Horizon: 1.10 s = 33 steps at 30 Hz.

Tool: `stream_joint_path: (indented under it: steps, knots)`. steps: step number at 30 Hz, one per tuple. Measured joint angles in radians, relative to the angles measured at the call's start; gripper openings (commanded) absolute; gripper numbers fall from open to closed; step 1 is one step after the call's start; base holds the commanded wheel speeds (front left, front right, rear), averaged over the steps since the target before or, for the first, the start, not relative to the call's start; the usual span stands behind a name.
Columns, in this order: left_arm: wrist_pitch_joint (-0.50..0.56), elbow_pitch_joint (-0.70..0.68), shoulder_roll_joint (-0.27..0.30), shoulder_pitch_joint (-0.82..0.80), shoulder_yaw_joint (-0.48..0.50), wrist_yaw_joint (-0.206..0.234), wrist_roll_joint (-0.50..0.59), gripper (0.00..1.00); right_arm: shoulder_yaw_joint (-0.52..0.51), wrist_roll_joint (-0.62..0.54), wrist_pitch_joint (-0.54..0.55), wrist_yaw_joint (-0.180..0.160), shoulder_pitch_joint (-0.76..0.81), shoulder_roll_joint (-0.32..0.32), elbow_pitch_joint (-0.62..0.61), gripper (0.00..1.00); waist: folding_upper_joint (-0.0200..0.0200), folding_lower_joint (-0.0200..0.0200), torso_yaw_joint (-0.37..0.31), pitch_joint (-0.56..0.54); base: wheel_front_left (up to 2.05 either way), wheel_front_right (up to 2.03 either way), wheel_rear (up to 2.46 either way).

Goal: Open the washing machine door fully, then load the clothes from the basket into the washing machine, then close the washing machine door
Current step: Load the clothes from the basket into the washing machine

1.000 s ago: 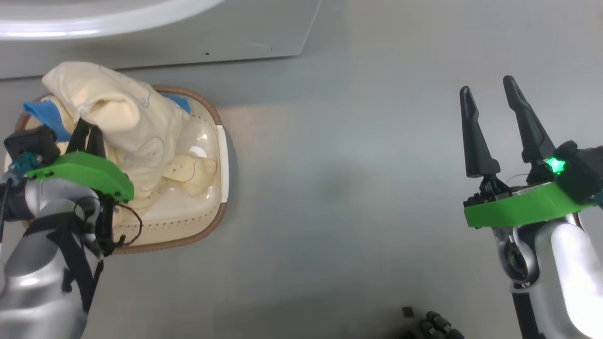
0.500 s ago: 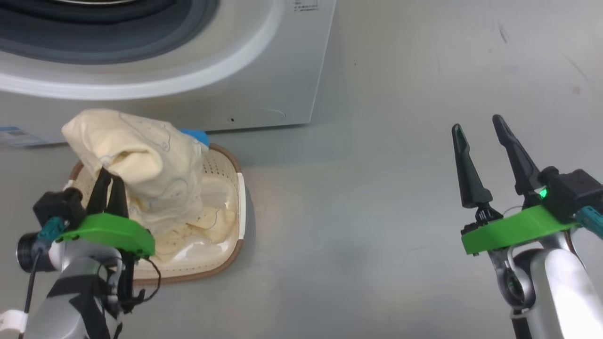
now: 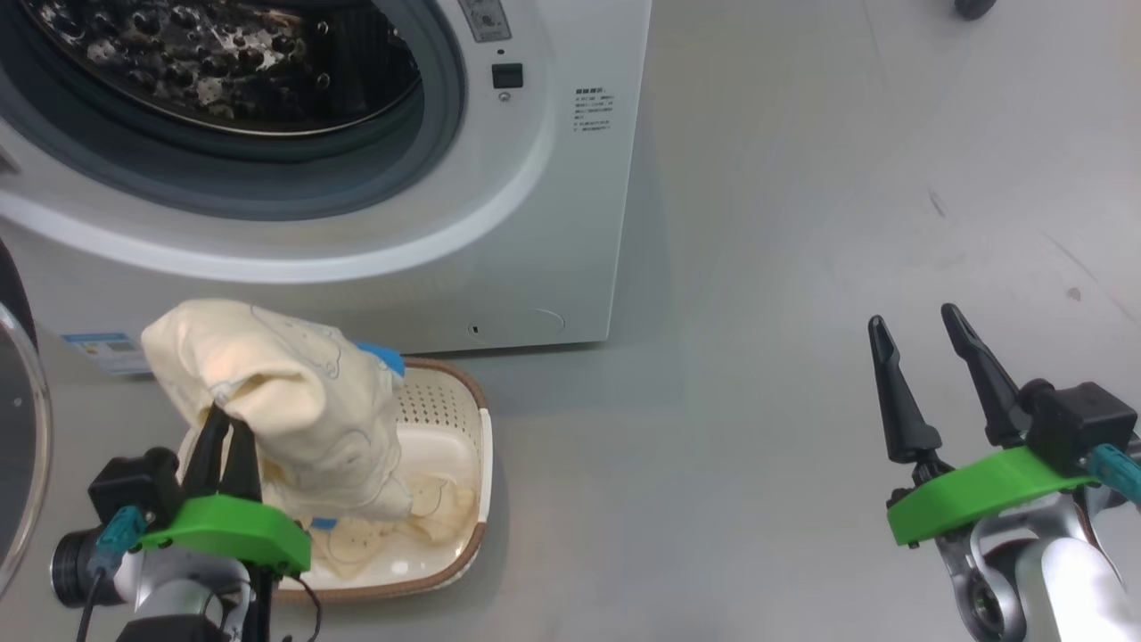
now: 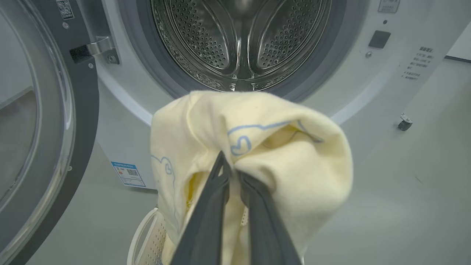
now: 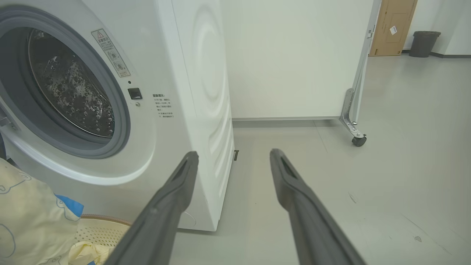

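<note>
The washing machine stands at the upper left with its porthole uncovered and the steel drum bare. The washing machine door is swung wide to the left. On the floor in front sits the basket. My left gripper is shut on a cream-yellow bundle of the clothes, held above the basket and below the porthole. In the left wrist view the fabric drapes over the shut fingertips. More cloth lies on the basket's bottom. My right gripper hangs open over bare floor, far to the right.
A blue sticker marks the machine's lower left corner. Right of the machine stands a white panel on a caster. A dark bin and a brown board are far behind. Grey floor stretches between basket and right gripper.
The head camera has tilted up, bringing the porthole and drum into view. My left gripper has lifted the garment higher off the basket. The right gripper stays open.
</note>
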Motion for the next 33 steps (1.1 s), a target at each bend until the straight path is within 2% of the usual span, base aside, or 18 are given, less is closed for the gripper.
stream_joint_path:
  steps: [12, 19, 33]
  knots:
    - [0.049, -0.108, 0.024, 0.089, -0.001, 0.039, 0.000, 0.00, -0.007, 0.000, 0.033, 0.000, 0.067, 0.000, -0.027, 1.00, 0.0000, 0.0000, 0.014, -0.094, 0.00, 0.00, 0.00]
    - [0.063, -0.155, 0.033, 0.117, -0.002, 0.065, 0.000, 0.00, -0.008, 0.002, 0.036, 0.000, 0.083, 0.000, -0.043, 1.00, 0.0000, 0.0001, 0.019, -0.104, 0.00, 0.00, 0.00]
    - [0.079, -0.173, 0.041, 0.128, -0.005, 0.078, -0.002, 0.00, -0.007, 0.006, 0.036, 0.000, 0.088, 0.000, -0.041, 1.00, 0.0000, 0.0002, 0.014, -0.111, 0.00, 0.00, 0.00]
